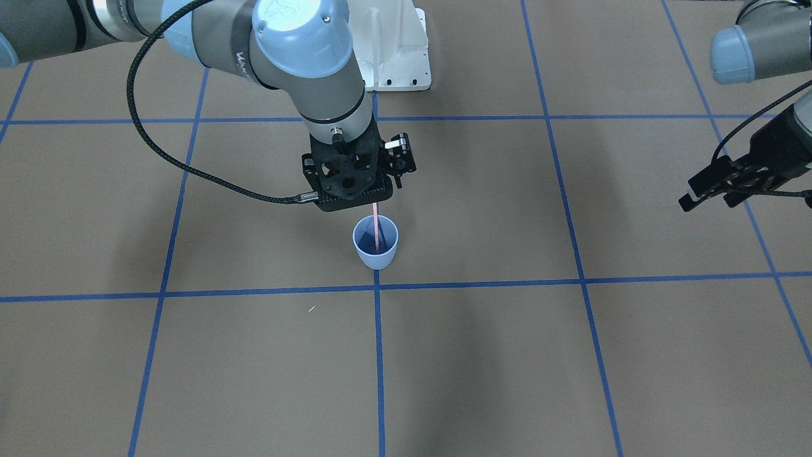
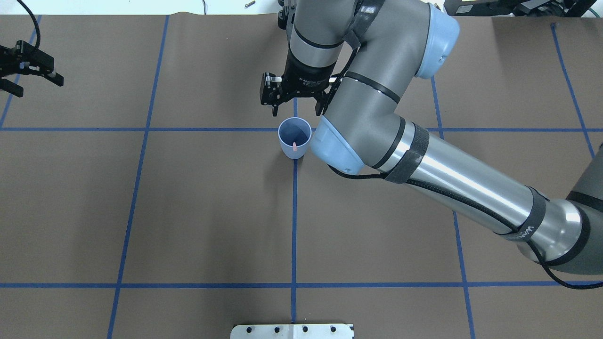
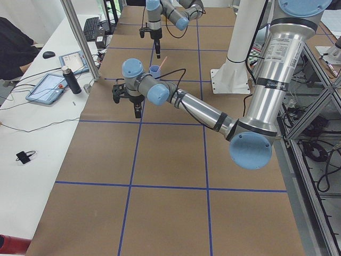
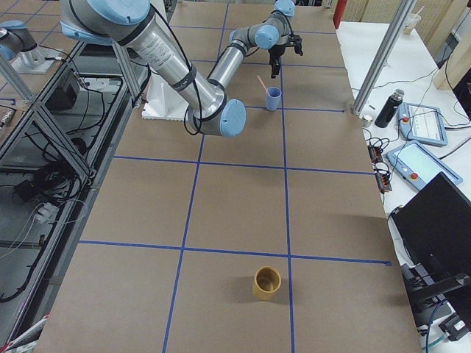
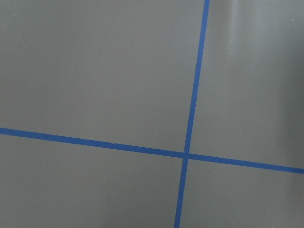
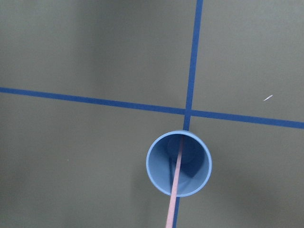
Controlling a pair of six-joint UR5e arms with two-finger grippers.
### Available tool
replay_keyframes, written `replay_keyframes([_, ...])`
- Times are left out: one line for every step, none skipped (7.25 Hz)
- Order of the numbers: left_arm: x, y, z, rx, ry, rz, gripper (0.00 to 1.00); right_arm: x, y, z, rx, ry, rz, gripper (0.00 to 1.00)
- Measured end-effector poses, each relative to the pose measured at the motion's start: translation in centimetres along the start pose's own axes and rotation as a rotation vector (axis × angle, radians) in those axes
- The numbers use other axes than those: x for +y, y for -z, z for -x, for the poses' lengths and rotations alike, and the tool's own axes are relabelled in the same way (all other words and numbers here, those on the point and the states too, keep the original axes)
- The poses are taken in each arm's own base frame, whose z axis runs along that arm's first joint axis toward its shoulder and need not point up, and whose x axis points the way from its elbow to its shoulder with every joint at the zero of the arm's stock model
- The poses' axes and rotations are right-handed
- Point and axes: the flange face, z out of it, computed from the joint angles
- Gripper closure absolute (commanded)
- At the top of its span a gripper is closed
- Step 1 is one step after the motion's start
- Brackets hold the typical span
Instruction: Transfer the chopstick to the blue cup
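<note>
The blue cup point(image 2: 295, 137) stands upright on a blue tape crossing in the middle of the table, and also shows in the front view point(image 1: 375, 243). The pale pink chopstick point(image 1: 376, 225) stands inside it. It leans on the rim toward the robot, with its top end sticking out point(image 2: 294, 146). In the right wrist view it runs from the cup's inside point(image 6: 179, 164) to the bottom edge. My right gripper point(image 2: 297, 112) hangs just above and beyond the cup, jaws wide open, holding nothing. My left gripper point(image 2: 34, 85) is open and empty, far off at the table's left.
A brown-yellow cup point(image 4: 267, 283) stands far toward the right end of the table. The white arm base plate point(image 2: 292, 331) sits at the robot's edge. A bottle point(image 4: 388, 108) and tablets lie on the side bench beyond the table.
</note>
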Motion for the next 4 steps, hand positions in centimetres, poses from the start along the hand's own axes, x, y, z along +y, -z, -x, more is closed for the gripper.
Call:
replay_keyframes([-0.2, 0.2, 0.8, -0.006, 0.013, -0.007, 0.02, -0.5, 1.7, -2.7, 0.002, -0.016, -0.035, 0.0])
replay_keyframes([-0.7, 0.7, 1.8, -0.012, 0.03, -0.018, 0.02, -0.2, 2.9, -7.1, 0.011, -0.031, -0.064, 0.0])
replay_keyframes([-1.1, 1.3, 2.9, -0.017, 0.045, -0.03, 0.02, 0.7, 3.6, -12.4, 0.031, -0.026, -0.08, 0.0])
replay_keyframes([-1.3, 1.6, 4.8, -0.03, 0.019, -0.038, 0.02, 1.4, 4.1, -17.7, 0.06, 0.001, -0.088, 0.0])
